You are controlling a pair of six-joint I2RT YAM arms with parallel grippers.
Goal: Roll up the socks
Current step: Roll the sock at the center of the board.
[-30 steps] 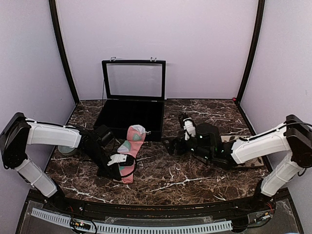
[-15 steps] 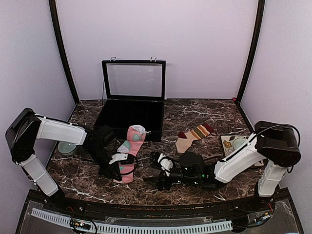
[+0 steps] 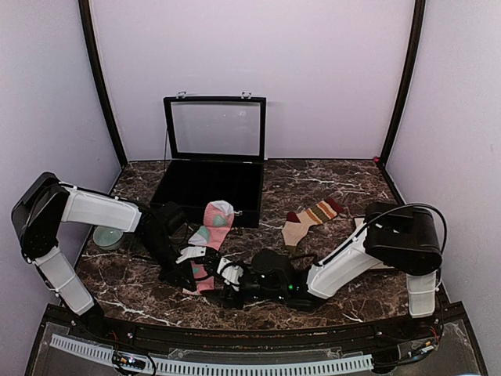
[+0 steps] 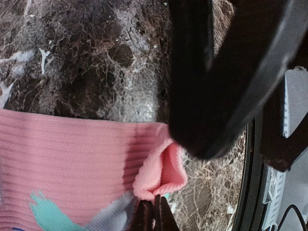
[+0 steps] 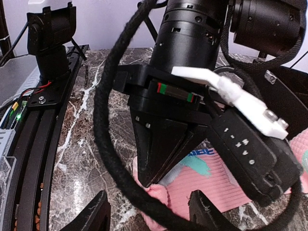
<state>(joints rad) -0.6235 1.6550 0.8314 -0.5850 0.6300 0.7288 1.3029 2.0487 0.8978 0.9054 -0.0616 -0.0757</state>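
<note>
Landmark: the open black case (image 3: 205, 210) at the back of the desk (image 3: 270, 307); every place below is told from it.
Pink sock: the pink sock (image 3: 211, 233) lies flat on the desk just in front of the case's front wall, a little right of that wall's middle.
Long axis: it runs from the case toward the near edge of the desk, leaning slightly left as it comes forward; the grey-capped end points at the case, and the other end lies at the tools.
Left tool: the left tool (image 4: 154, 214) is pressed together at the sock's end farthest from the case, where the fabric is folded up into a small lip; it looks to be pinching that lip.
Right tool: the right tool (image 5: 149, 214) is spread, low over the desk, its two fingers straddling the same end from the right, with no cloth between them that I can see.
Step in hand: probably starting the roll at the end away from the case.
Doing it well: take the full width of the lip, keep the fold square to the long axis, and turn toward the case so the roll stays tight.
Tan sock: the tan sock (image 3: 310, 218) lies right of the case, slanted, well apart from both tools.
</note>
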